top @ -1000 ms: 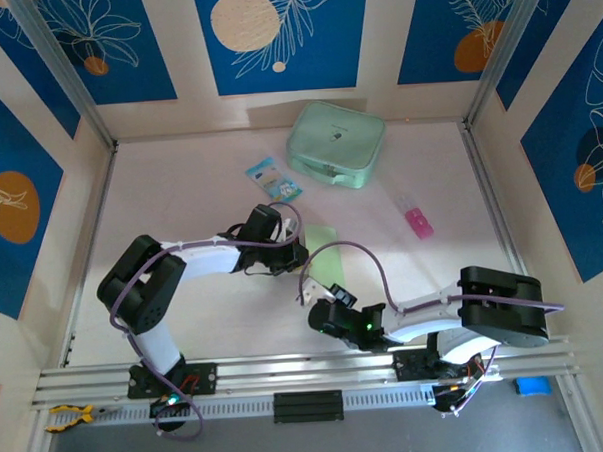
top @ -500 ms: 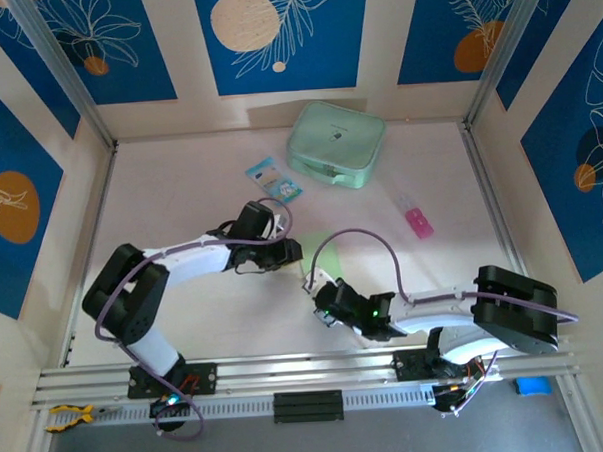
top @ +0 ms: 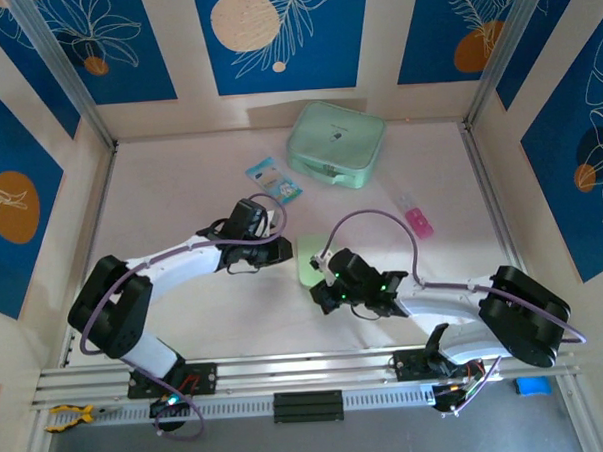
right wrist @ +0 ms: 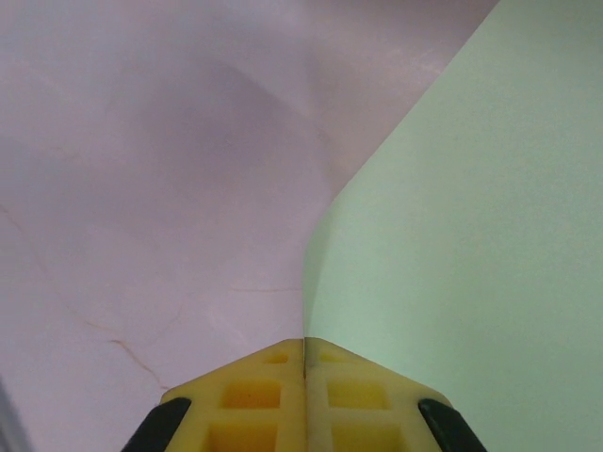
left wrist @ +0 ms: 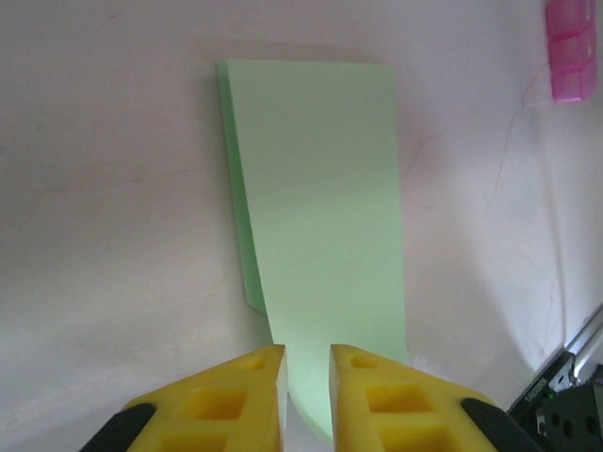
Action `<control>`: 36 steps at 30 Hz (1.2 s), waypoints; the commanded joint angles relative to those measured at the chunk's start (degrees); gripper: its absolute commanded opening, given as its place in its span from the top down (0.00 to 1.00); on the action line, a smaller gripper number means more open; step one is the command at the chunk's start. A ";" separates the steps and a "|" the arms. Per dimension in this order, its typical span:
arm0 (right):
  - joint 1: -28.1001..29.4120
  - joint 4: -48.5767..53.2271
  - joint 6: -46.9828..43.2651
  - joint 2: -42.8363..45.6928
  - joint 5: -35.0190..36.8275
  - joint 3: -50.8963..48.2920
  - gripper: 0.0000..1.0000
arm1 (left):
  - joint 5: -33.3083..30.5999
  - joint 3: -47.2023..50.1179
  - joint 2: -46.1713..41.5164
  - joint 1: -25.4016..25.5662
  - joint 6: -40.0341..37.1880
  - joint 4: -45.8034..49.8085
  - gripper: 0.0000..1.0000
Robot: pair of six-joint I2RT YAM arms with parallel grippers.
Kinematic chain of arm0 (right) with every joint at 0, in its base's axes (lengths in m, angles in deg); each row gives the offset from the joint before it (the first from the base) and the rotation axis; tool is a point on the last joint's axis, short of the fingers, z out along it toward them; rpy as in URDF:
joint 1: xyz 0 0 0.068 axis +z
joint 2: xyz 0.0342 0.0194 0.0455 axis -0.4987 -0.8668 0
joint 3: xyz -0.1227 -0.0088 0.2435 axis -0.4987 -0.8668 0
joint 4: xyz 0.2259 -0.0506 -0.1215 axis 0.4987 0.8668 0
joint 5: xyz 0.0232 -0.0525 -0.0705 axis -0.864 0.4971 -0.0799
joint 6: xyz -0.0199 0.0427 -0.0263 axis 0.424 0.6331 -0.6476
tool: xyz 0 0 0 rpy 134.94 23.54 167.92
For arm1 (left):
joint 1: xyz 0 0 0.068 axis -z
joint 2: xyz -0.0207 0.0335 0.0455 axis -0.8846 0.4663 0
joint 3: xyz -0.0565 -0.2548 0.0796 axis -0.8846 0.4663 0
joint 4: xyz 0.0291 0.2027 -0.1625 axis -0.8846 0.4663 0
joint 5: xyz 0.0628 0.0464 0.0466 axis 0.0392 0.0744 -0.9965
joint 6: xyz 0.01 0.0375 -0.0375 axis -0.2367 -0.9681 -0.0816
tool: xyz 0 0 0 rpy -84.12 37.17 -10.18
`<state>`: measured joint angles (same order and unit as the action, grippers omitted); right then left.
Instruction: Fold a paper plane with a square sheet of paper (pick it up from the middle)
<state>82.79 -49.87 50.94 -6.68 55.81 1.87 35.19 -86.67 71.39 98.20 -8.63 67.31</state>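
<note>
1. In the overhead view the square sheet of paper (top: 308,259) lies near the middle of the table (top: 180,191), a little toward 6 o'clock. It is pale green and folded into a narrow strip.
2. In the left wrist view the sheet (left wrist: 320,207) shows two layers. A lower layer edge peeks out along its 9 o'clock side, and the far end is cut square.
3. The left gripper (top: 286,250) sits at the paper's 9 o'clock edge. In its own camera the left gripper (left wrist: 306,377) has its yellow fingers (left wrist: 250,395) parted by a narrow gap, clamping nothing. The near, rounded end of the sheet runs under that gap.
4. The right gripper (top: 318,287) is at the paper's 5 o'clock corner. In its wrist view the right gripper (right wrist: 304,363) is clenched, pads pressed together, and the sheet's edge (right wrist: 471,235) curves up into the seam between them, so it is pinching the paper.
5. A mint-green zip case (top: 335,144) lies at 12 o'clock from the paper, well apart.
6. A blue-and-white packet (top: 273,179) lies at 11 o'clock, just beside the case.
7. A pink segmented object (top: 418,222) lies at 2 o'clock from the paper, and it also shows in the left wrist view's 1 o'clock corner (left wrist: 570,47).
</note>
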 commanded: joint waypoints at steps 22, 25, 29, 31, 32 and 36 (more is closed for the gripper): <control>-8.39 -7.41 9.66 -1.72 -20.73 -2.41 0.98 | 11.98 -11.59 11.22 0.35 -3.69 -0.70 0.80; -8.74 -7.33 9.37 -1.86 -21.17 -3.05 0.99 | 13.14 -13.05 13.27 0.58 -4.26 -0.16 0.81; -9.39 -7.58 9.26 -1.74 -21.87 -3.82 0.99 | 13.58 -14.99 16.21 1.32 -5.16 0.96 0.80; -9.81 -7.74 9.31 -1.61 -22.15 -4.29 0.99 | 13.59 -15.99 17.84 1.54 -5.67 1.67 0.81; -9.99 -8.06 9.42 -1.61 -22.39 -4.55 0.99 | 13.52 -16.36 18.65 1.69 -5.85 1.92 0.81; -10.39 -8.68 9.47 -1.77 -23.32 -4.93 0.99 | 12.91 -17.77 21.51 2.13 -7.30 3.37 0.81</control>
<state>72.76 -57.39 60.23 -8.06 34.74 -2.15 47.06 -102.47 91.02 99.70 -13.54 68.03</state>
